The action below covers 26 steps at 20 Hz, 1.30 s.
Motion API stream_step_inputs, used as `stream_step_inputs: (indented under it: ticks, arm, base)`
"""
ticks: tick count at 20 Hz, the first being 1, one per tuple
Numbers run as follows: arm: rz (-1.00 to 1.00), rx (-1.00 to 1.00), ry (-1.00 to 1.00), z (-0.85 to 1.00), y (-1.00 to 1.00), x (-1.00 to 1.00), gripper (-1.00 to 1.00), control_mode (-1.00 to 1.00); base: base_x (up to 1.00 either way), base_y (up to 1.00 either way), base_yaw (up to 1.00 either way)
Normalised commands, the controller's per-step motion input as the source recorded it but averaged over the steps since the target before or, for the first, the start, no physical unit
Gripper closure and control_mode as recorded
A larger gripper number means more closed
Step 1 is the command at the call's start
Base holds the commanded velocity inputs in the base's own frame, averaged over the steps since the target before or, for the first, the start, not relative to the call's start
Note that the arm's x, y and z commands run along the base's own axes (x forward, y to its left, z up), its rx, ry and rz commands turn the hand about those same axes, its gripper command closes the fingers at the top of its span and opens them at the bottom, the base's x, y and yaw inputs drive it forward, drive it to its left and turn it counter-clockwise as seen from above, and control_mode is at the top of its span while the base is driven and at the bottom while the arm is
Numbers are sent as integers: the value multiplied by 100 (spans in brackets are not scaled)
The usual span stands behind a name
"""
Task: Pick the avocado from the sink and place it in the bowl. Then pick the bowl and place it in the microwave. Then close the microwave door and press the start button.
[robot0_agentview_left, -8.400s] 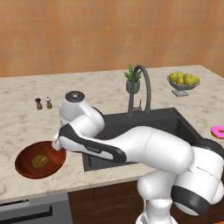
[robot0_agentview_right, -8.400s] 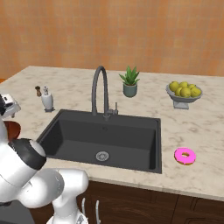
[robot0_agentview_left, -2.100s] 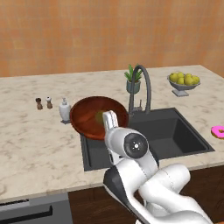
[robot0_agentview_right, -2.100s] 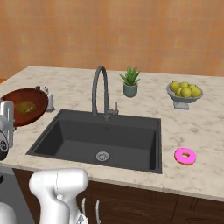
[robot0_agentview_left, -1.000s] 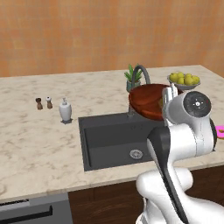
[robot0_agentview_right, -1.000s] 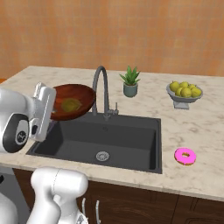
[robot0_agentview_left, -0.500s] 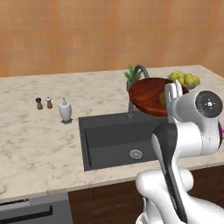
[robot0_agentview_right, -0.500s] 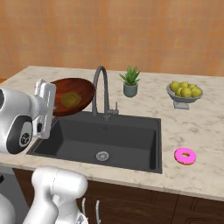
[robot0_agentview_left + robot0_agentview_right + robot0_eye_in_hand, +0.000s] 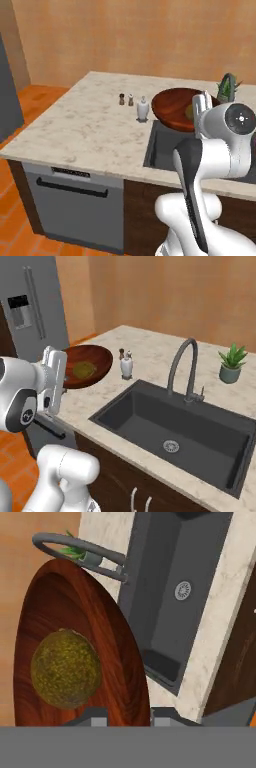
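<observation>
We see the reddish-brown wooden bowl (image 9: 86,366) raised above the counter beside the sink (image 9: 185,426), roughly level. Our olive-yellow avocado (image 9: 65,668) lies inside it. The dark sink basin shows its round drain

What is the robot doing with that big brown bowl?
The robot's claw is pinching the rim of the bowl and holding it up in the air over the counter, left of the sink. The avocado sits inside the bowl. The sink has no fruit in it now, so the avocado part looks done. The bowl probably goes to the microwave next.
</observation>
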Motion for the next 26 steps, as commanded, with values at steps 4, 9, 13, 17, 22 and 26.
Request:
stream_step_inputs:
  ticks: [4,9,13,17,22,26]
  arm:
    - [0,0,0,0,0,0,100,100]
    - [0,0,0,0,0,0,100,100]
    - [0,0,0,0,0,0,100,100]
    - [0,0,0,0,0,0,100,100]
    - [0,0,0,0,0,0,100,100]
    - [0,0,0,0,0,0,100,100]
  base:
    - [0,19,100]
    - [-8,18,100]
    - [-1,9,100]
    - [-20,17,87]
    - [-18,0,99]
    - [-7,0,100]
